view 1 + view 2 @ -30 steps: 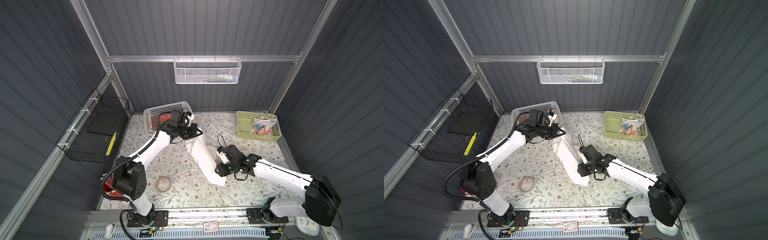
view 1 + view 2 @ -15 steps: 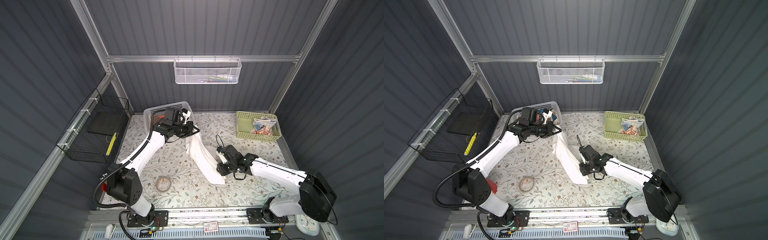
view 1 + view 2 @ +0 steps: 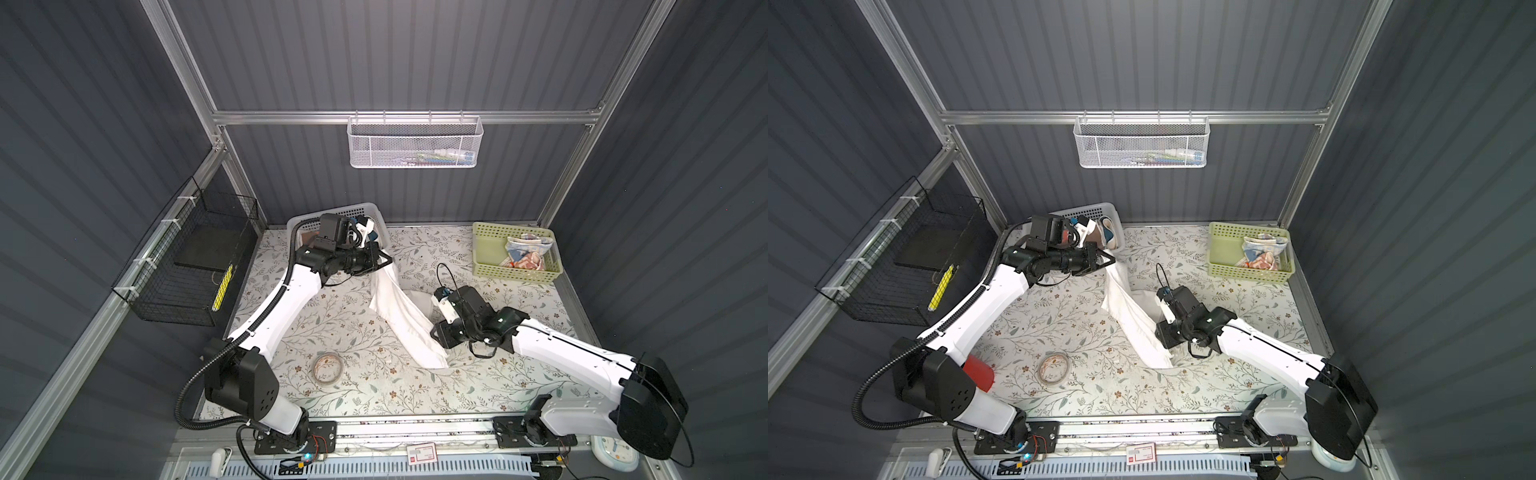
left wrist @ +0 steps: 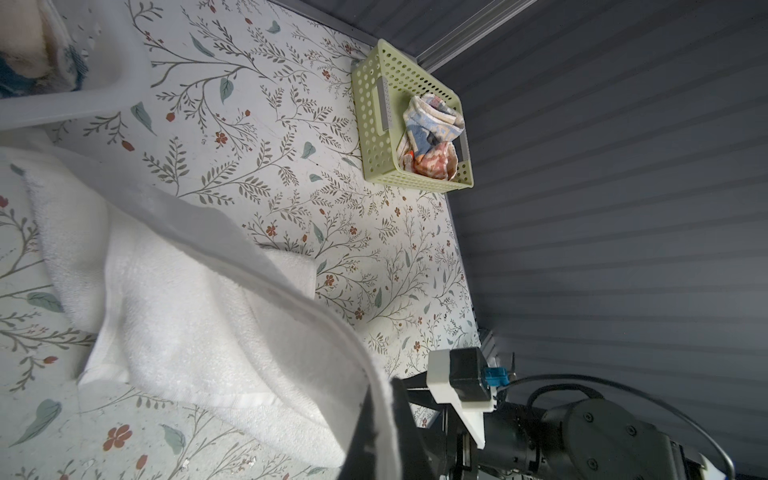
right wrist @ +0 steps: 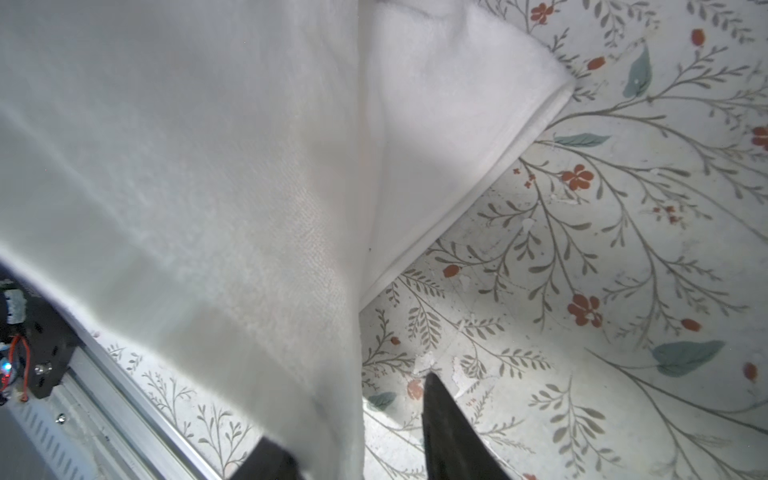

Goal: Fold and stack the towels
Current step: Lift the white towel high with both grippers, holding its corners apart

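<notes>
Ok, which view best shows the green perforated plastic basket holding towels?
The left wrist view: the green perforated plastic basket fills more of the frame, its crumpled patterned towels distinct. Both top views show it smaller; the right wrist view misses it.

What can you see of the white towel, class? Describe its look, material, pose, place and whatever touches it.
The white towel is plain, soft terry with a flat hemmed border. The left end effector is shut on its upper edge, holding it up, so it drapes slanting down to the flowered table, where its lower part rests. The right end effector stands open with a hanging edge between its fingers.
</notes>
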`<state>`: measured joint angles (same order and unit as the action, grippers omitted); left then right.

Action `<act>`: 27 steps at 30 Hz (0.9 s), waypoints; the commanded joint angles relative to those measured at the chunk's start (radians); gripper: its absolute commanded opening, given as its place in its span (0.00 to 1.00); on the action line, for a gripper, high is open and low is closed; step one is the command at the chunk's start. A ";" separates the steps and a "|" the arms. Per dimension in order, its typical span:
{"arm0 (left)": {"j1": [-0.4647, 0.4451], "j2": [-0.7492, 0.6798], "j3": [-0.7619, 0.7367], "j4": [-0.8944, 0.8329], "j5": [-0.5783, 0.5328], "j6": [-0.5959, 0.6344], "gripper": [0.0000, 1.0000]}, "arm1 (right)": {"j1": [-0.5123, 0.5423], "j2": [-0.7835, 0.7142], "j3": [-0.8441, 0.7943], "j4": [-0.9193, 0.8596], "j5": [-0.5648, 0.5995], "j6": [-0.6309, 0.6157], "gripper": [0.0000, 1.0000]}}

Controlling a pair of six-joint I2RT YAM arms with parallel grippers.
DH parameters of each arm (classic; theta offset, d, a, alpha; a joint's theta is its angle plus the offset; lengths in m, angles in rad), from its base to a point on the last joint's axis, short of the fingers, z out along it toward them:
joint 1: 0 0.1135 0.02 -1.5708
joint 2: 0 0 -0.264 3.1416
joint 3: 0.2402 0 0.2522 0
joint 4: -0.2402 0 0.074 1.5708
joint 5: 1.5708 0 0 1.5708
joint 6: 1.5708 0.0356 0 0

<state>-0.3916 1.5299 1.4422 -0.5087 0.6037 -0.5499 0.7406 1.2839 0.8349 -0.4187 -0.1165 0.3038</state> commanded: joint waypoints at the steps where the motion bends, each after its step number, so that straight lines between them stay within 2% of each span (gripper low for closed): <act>1: 0.005 -0.035 0.023 -0.031 0.023 0.030 0.00 | -0.006 0.034 0.023 -0.008 -0.010 -0.011 0.36; 5: 0.009 -0.053 0.036 -0.048 0.023 0.034 0.00 | -0.006 0.080 0.031 -0.039 0.030 -0.001 0.23; 10: 0.021 -0.092 0.085 -0.102 0.003 0.061 0.00 | -0.005 0.009 0.045 -0.094 0.111 -0.008 0.01; 11: 0.023 -0.101 0.101 -0.116 -0.003 0.067 0.00 | -0.006 -0.010 0.068 -0.136 0.142 -0.019 0.00; 16: 0.023 -0.165 0.183 -0.170 -0.035 0.093 0.00 | -0.009 -0.105 0.296 -0.364 0.315 -0.125 0.00; 19: 0.023 -0.233 0.217 -0.198 -0.080 0.105 0.00 | -0.010 -0.157 0.457 -0.476 0.378 -0.185 0.00; 23: 0.023 -0.320 0.293 -0.262 -0.130 0.121 0.00 | -0.010 -0.210 0.685 -0.602 0.397 -0.243 0.00; 27: 0.023 -0.374 0.401 -0.332 -0.167 0.150 0.00 | -0.006 -0.183 0.945 -0.719 0.379 -0.279 0.00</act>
<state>-0.3847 1.1912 1.7687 -0.7582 0.5060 -0.4503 0.7425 1.0901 1.6749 -0.9577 0.2058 0.0753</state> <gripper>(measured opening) 0.058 0.048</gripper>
